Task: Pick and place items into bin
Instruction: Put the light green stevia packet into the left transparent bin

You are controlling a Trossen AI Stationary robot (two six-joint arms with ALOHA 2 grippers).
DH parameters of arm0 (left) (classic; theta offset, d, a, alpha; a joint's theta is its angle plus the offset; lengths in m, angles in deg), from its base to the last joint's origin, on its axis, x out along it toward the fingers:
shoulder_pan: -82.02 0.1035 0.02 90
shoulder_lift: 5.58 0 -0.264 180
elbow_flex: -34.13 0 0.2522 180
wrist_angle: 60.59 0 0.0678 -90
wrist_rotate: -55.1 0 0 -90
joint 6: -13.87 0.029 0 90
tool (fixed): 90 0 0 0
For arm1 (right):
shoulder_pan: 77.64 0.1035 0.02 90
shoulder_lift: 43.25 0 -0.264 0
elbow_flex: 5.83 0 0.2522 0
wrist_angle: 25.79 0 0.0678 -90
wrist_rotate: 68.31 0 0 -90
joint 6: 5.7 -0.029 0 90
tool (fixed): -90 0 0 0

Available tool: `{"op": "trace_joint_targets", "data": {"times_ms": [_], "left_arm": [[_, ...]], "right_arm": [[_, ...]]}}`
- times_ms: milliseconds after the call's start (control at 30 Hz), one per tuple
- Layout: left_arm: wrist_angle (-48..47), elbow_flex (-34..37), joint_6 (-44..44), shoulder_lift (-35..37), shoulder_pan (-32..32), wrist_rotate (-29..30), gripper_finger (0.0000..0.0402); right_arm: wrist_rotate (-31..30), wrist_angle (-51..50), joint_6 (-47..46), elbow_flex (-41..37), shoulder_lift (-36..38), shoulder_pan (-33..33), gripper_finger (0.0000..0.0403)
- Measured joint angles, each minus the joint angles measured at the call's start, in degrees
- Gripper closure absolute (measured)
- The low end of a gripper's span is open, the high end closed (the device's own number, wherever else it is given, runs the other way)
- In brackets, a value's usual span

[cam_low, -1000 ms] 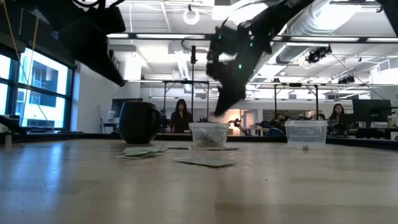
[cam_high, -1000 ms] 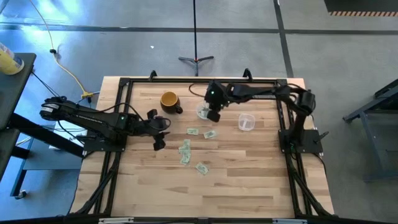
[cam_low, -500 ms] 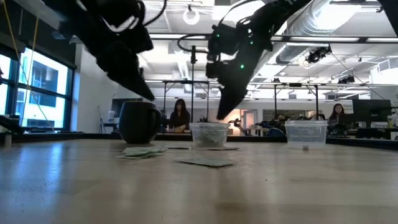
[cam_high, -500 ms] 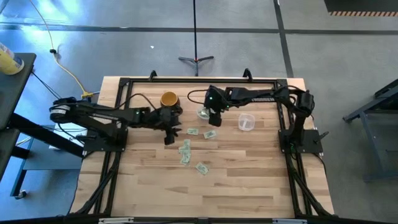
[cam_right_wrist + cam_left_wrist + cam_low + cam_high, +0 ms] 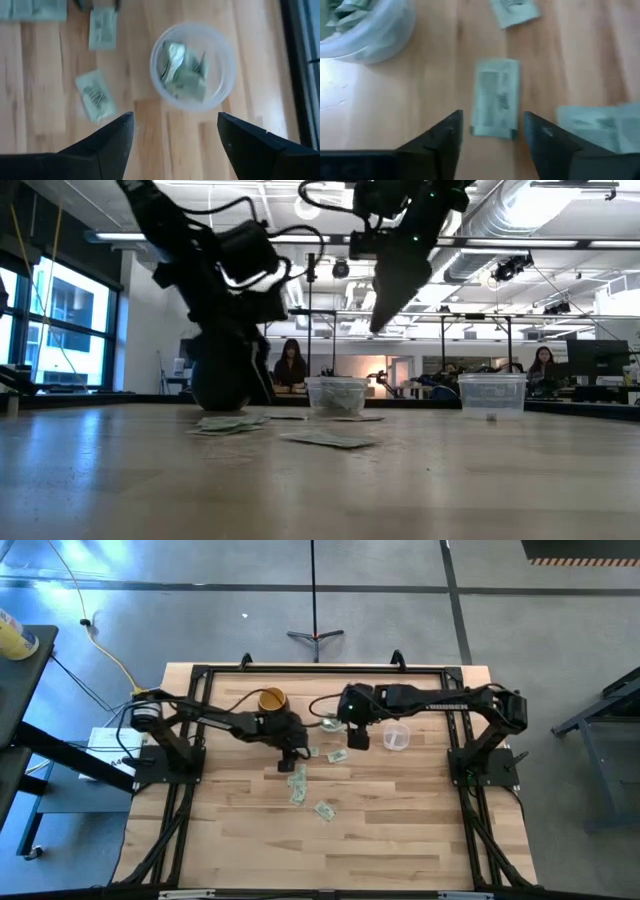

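The bin, a clear round bowl [image 5: 328, 722], stands on the table with several green-and-white slips [image 5: 182, 67] inside. More slips lie flat on the wood: one [image 5: 338, 755] beside the bowl and a few [image 5: 297, 785] nearer the front. My left gripper [image 5: 492, 119] is open and low over the table, its fingers on either side of one slip [image 5: 495, 102] without touching it. My right gripper [image 5: 175, 117] is open and empty. It hangs above the table just to the near-right of the bowl [image 5: 337, 395].
A yellow mug [image 5: 272, 700] stands far-left of the bowl, right behind my left arm. A smaller clear cup [image 5: 397, 736] stands to the right of my right gripper. A black frame [image 5: 200, 675] runs around the table. About the nearest third of the wood is free.
My left gripper has swept from the table's left side toward the right and come down among the slips, ending over the one beside the bowl. My right gripper has risen from the bowl's rim and drawn a little toward the right and near edges.
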Motion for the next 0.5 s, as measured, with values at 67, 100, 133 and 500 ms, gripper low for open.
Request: {"op": "trace_joint_targets", "data": {"times_ms": [67, 100, 133, 500], "left_arm": [[-1.1, -2.2, -0.4, -0.9, 0.0, 1.2, 0.0136], [-0.9, -3.2, -0.4, -1.3, 0.0, 1.4, 0.0124], [-0.6, -4.1, -0.4, -1.7, 0.1, 1.2, 0.0114], [-2.1, -6.0, -1.3, -7.9, 0.8, -4.5, 0.0116]], "right_arm": [[-0.1, -1.6, 0.0, 0.0, 0.0, 0.4, 0.0125], [0.0, -2.3, 0.0, 0.0, 0.0, 0.6, 0.0125], [0.0, -3.0, 0.0, 0.0, 0.0, 0.9, 0.0125], [-3.6, -2.3, 1.5, -2.0, 5.5, 4.1, 0.0125]]}}
